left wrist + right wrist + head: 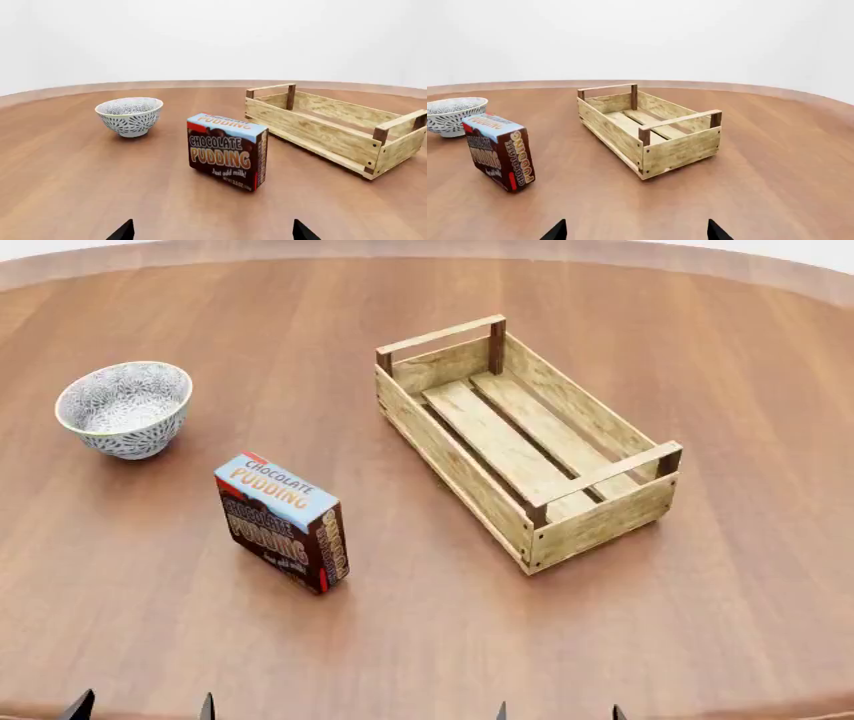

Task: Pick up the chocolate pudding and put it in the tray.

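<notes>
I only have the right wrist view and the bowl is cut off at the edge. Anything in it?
Observer: No. The head view shows the whole bowl. It holds nothing and sits apart from the pudding box.
Operator: Where's the left end effector?
Observer: The left wrist view shows the left end effector open. The pudding box stands ahead of it, roughly centred between the fingertips and not touching them.
Operator: Is the tray floor free?
Observer: Yes. From the head view, the tray shows only bare slats inside.
</notes>
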Tool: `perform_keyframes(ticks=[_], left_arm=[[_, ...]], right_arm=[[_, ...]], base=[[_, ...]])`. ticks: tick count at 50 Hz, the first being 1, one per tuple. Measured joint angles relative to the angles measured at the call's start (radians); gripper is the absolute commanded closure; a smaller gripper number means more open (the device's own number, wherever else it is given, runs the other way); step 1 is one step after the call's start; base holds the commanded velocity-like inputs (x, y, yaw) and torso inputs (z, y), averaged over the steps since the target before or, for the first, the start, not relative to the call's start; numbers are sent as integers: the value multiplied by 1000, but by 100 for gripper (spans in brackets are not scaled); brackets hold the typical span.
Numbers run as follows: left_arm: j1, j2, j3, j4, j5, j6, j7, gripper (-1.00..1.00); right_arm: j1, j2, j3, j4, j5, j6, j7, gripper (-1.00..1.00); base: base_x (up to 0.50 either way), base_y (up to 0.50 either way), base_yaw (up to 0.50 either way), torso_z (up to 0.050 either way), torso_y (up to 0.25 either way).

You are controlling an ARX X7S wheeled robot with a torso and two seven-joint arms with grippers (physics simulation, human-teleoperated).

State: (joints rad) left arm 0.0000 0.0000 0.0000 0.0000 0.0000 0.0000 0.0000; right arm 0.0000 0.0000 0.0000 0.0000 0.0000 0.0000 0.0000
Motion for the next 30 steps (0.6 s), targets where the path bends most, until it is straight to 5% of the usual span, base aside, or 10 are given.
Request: perform_keyframes(ticks=[30], left_arm=[[-21, -59, 99, 151, -29, -144, -57, -100]], right_arm=[[42, 74, -58, -168, 56, 100, 59, -100]], base=[[93, 15, 0, 0, 0]])
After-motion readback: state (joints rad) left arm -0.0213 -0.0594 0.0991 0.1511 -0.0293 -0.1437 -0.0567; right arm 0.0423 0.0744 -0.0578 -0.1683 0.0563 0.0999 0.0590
